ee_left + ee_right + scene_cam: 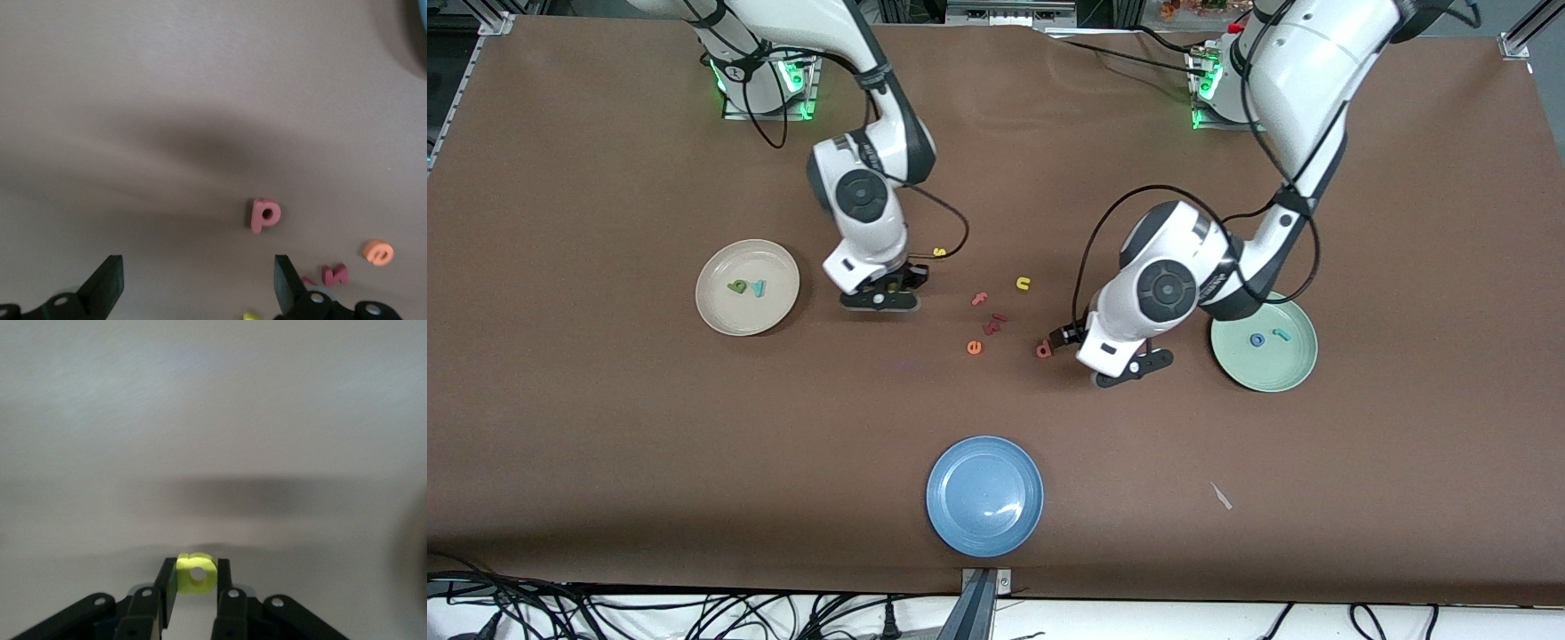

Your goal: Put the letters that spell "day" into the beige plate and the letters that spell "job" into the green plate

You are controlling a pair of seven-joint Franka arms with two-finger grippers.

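Jaws: right gripper (pixel 195 577) clamps yellow a (pixel 195 573); left gripper (pixel 199 283) wide over brown table (pixel 605 427).

Surfaces: mostly matt, gloss only on the arms and one plate

Table (pixel 605 427) cover was a matt brown sheet, smooth. Blue plate (pixel 984 496) looked glossy with a light glare; beige plate (pixel 747 287) and green plate (pixel 1264 341) duller, plain. Pink letter (pixel 265 215), yellow letter (pixel 194 573) and orange letter (pixel 378 253) looked like soft matt foam. Arm shells were glossy white plastic, fingers (pixel 223 577) matt black.
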